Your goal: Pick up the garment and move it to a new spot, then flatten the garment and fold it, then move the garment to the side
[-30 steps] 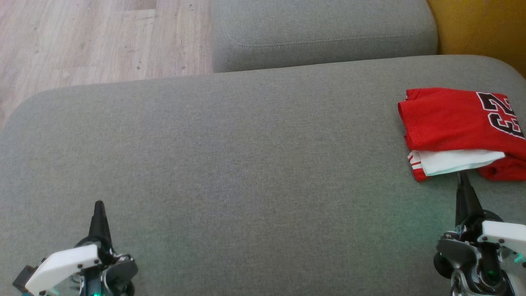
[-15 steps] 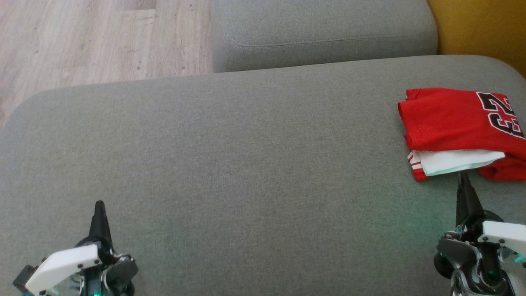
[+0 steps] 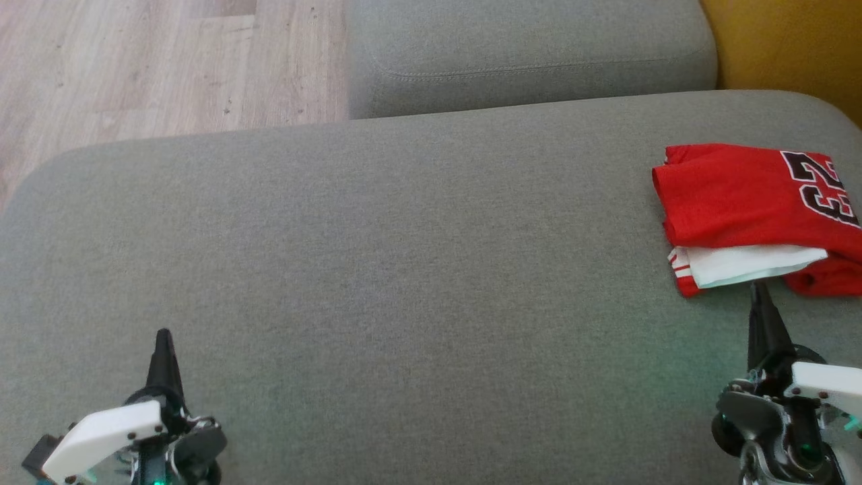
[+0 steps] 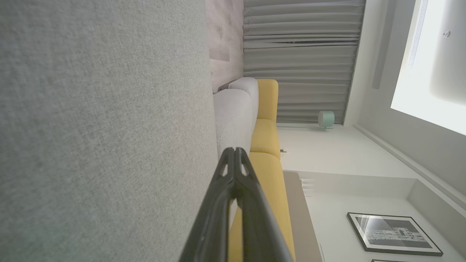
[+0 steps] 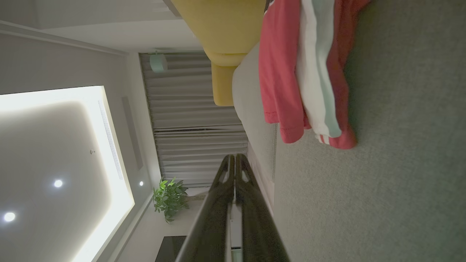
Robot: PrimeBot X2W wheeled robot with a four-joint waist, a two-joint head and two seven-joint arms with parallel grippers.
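The garment (image 3: 754, 209) is a red jersey with a black number, folded into a compact stack with a white layer showing at its near edge. It lies at the far right of the grey sofa cushion (image 3: 404, 269). In the right wrist view the garment (image 5: 302, 72) sits just ahead of the fingers. My right gripper (image 3: 759, 289) is shut with nothing in it, its tips just short of the garment's near edge. My left gripper (image 3: 162, 335) is shut and holds nothing, low at the left over bare cushion. The same shut left gripper (image 4: 236, 150) shows in its wrist view.
A second grey cushion (image 3: 525, 54) lies behind the main one. Wooden floor (image 3: 155, 60) shows at the upper left, a yellow seat (image 3: 788, 47) at the upper right. The wide middle of the main cushion is bare fabric.
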